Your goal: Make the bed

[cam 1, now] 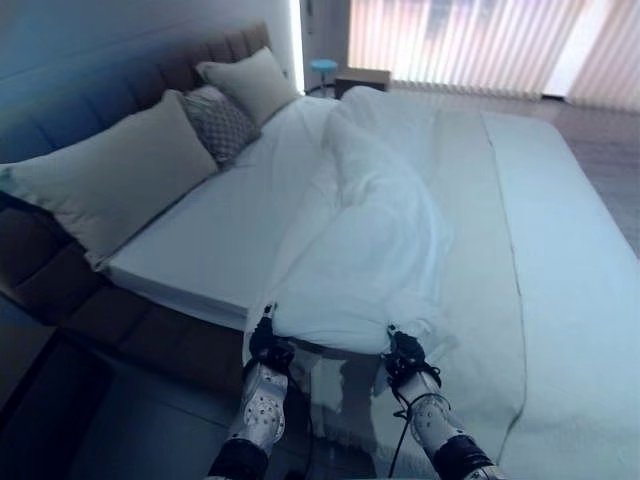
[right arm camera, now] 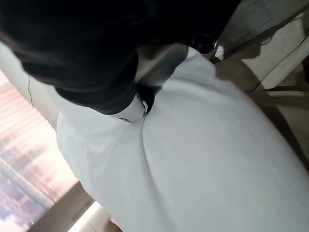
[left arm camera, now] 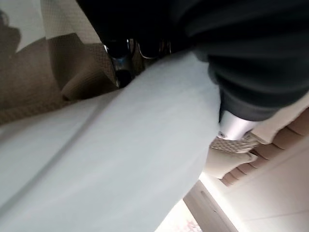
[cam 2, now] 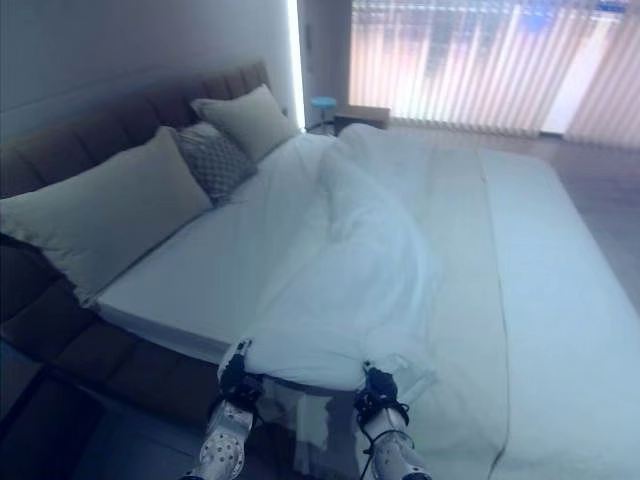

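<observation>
A white duvet (cam 1: 370,250) lies bunched in a long ridge down the middle of the bed, and its near edge is lifted off the mattress. My left hand (cam 1: 268,345) and my right hand (cam 1: 405,358) each grip that near edge, about a shoulder's width apart, at the bed's near side. In the left wrist view the duvet (left arm camera: 125,159) runs between the dark-tipped fingers (left arm camera: 120,53) and the thumb. The right wrist view shows the duvet (right arm camera: 203,164) pinched under the thumb (right arm camera: 133,113) in the same way. The bare sheet (cam 1: 205,240) is exposed left of the ridge.
Three pillows lean on the padded headboard (cam 1: 60,100) at the left: a large beige one (cam 1: 110,175), a patterned one (cam 1: 215,122) and a smaller beige one (cam 1: 250,80). A nightstand (cam 1: 362,80) and a blue stool (cam 1: 322,68) stand beyond the bed, before the window blinds (cam 1: 470,45).
</observation>
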Robot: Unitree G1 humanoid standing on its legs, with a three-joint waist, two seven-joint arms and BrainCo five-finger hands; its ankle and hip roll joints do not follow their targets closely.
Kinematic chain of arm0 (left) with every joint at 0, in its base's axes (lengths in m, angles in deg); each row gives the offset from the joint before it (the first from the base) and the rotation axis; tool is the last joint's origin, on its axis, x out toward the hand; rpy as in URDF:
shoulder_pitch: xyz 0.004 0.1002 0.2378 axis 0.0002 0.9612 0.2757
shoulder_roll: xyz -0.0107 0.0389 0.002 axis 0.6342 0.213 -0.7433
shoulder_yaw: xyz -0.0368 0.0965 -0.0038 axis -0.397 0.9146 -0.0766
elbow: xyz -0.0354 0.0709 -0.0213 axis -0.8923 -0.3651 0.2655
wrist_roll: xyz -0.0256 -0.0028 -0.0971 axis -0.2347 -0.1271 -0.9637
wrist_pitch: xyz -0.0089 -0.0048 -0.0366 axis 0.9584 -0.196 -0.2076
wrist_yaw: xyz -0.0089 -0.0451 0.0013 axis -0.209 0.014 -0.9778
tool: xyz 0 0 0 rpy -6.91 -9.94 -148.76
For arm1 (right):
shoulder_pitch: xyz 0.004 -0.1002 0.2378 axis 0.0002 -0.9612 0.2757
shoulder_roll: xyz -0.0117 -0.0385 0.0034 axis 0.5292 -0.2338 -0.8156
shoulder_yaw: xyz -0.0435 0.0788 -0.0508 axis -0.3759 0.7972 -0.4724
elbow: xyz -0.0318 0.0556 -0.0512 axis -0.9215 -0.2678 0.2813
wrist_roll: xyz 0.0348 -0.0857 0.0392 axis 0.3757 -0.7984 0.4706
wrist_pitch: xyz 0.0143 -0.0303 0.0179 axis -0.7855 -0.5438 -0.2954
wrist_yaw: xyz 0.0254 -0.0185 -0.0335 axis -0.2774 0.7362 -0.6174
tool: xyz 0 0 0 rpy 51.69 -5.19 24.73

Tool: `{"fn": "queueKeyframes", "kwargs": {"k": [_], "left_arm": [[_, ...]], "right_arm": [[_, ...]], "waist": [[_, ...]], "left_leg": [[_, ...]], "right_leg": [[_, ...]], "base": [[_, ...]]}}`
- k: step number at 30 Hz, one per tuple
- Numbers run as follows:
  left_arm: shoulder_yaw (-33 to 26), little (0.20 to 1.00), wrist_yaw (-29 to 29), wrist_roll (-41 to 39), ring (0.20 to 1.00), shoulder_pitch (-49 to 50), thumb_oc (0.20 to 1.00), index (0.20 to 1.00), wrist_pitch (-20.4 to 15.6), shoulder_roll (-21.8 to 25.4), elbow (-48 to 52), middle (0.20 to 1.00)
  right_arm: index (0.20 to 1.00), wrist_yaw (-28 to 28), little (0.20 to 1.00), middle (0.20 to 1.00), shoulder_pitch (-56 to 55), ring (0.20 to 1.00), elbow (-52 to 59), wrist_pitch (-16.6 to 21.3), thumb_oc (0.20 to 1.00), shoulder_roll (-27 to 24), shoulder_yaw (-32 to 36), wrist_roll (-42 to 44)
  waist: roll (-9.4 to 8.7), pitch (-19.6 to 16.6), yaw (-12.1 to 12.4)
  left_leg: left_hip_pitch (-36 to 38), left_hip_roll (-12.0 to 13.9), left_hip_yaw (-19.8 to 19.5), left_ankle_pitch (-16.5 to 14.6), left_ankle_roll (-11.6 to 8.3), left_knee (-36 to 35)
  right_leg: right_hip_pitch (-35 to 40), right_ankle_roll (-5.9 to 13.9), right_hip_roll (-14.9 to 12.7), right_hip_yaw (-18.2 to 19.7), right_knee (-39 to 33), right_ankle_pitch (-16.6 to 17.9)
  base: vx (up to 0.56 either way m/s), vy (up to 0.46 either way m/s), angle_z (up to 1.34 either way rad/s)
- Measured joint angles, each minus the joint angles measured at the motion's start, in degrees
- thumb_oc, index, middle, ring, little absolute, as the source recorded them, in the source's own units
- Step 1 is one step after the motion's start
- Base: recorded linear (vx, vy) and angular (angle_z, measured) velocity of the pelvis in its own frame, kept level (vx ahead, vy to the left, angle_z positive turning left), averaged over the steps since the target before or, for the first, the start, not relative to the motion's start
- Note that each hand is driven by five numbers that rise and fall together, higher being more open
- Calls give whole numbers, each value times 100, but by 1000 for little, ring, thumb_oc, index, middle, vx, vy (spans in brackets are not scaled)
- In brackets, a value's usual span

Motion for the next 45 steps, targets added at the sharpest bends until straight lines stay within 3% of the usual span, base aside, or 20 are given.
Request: {"fn": "queueKeyframes", "kwargs": {"k": [3,5,6,11,12,13,14,15,17,19,20,21,23,25,27,29,30,32,34,45], "left_arm": [[46,200,-6,-2,200,1,200,200,0,1,-98,200],[44,200,-28,-3,200,6,200,200,0,83,-148,200],[46,200,-29,0,200,-9,200,200,0,74,-149,200],[64,200,-29,-1,200,-14,200,200,5,-67,-316,200],[99,200,-20,1,200,-18,200,200,20,-114,-321,200],[116,200,-13,1,200,-19,200,200,30,-115,-330,200],[96,200,-10,-1,200,-78,200,200,34,-38,-333,200],[74,200,-20,-2,200,-90,200,200,33,13,-367,200],[77,200,4,1,200,-195,200,200,50,138,-596,200],[69,200,3,3,200,-239,200,200,48,163,-638,200],[71,200,13,14,200,-250,200,200,47,192,-641,200],[0,200,1,7,200,-220,200,200,46,224,-641,200],[-99,200,16,11,200,-228,200,200,47,193,-699,200],[-200,200,43,9,200,-133,200,200,49,199,-688,200],[-274,200,44,7,200,-21,200,200,51,172,-702,200],[-280,200,37,7,200,25,200,200,52,149,-707,200],[-297,200,44,12,200,157,200,200,68,100,-720,200],[-307,200,53,63,200,228,200,200,163,-98,-855,200],[-307,200,76,249,200,235,200,200,247,-124,-1065,200],[-308,200,447,1034,200,181,200,200,496,-128,-2396,200]], "right_arm": [[200,30,200,200,10,200,-43,-4,200,-40,-6,-1],[200,25,200,200,-7,200,9,-8,200,-18,-30,-3],[200,20,200,200,-8,200,14,-8,200,-29,-30,-3],[200,34,200,200,-31,200,34,-10,200,-161,17,-3],[200,38,200,200,-15,200,30,-16,200,-238,23,-2],[200,36,200,200,-15,200,30,-18,200,-268,24,-1],[200,54,200,200,-12,200,-17,-41,200,-137,20,-2],[200,71,200,200,-34,200,-15,-45,200,-64,21,-5],[200,25,200,200,-113,200,-2,-121,200,-36,11,-11],[200,39,200,200,-217,200,-16,-144,200,41,-13,-10],[200,25,200,200,-226,200,-19,-147,200,83,12,-10],[200,80,200,200,-96,200,-39,-134,200,167,20,-9],[200,27,200,200,-198,200,-31,-139,200,190,-4,-9],[200,0,200,200,-202,200,-61,-146,200,201,-92,-11],[200,-46,200,200,-178,200,-95,-138,200,168,-153,-68],[200,-64,200,200,-172,200,-202,-138,200,162,-155,-132],[200,-86,200,200,-300,200,-274,-129,200,160,-156,-136],[200,-73,200,200,-472,200,-418,-102,200,102,-134,-135],[200,-57,200,200,-556,200,-629,-114,200,107,-140,-132],[200,-143,200,200,-465,200,-2117,-228,200,166,111,-464]], "waist": [[14,64,166],[-144,59,270],[-146,55,257],[-160,13,153],[-63,6,160],[4,-29,142],[-318,-40,191],[-435,-69,213],[-450,-63,291],[-330,-87,331],[-392,-109,317],[-288,-40,438],[-101,-50,439],[-109,-53,495],[-124,-63,464],[-138,-69,471],[-190,-86,459],[-46,-95,369],[2,-120,313],[-37,-155,292]], "left_leg": [[-41,225,378,-94,-283,-73],[-164,341,368,-314,-191,463],[-225,472,216,-397,-315,573],[-12,1657,-366,-536,-562,439],[133,1637,-476,-523,-539,382],[154,1599,-467,-769,-756,416],[146,1162,-445,-1016,-1076,687],[53,903,-382,-1210,-927,925],[-10,477,-26,-1367,-583,1350],[-181,436,387,-1402,-270,1454],[-232,288,486,-1412,-163,1545],[-305,236,619,-1433,25,1491],[-258,326,553,-1251,187,1195],[193,326,667,-832,308,405],[532,201,562,-583,390,-146],[608,89,395,-571,405,-262],[629,-86,268,-569,409,-345],[739,-170,102,-522,441,-534],[811,-149,35,-470,436,-620],[899,-139,153,-485,367,-732]], "right_leg": [[-142,-193,-74,171,112,-47],[-293,-94,-339,105,186,67],[-323,-51,-346,118,191,118],[-599,383,-550,471,611,-9],[-664,588,-664,614,734,-46],[-690,735,-712,663,789,-54],[-700,970,-1149,928,662,55],[-615,969,-1362,972,453,261],[-582,543,-1783,939,252,1027],[-763,373,-1984,695,347,1434],[-855,351,-1967,466,368,1883],[-1118,38,-2015,118,502,2561],[-1441,536,-1714,339,1054,1666],[-1489,460,-1123,-449,1657,545],[-1259,313,-393,-696,1417,200],[-1020,240,46,-646,752,174],[-636,130,258,-542,1,480],[-338,-116,300,-149,-405,575],[-274,-133,318,30,-426,585],[79,-234,386,-63,-1019,653]], "base": [[60,241,12],[118,322,-51],[132,367,-37],[169,630,-18],[98,423,-19],[164,877,-25],[115,660,-22],[42,944,-39],[-28,490,-37],[-46,592,-5],[-6,907,-19],[54,540,-29],[28,440,-23],[0,355,-27],[4,169,-32],[15,132,-25],[25,106,-6],[40,72,38],[43,34,45],[18,4,2]]}}
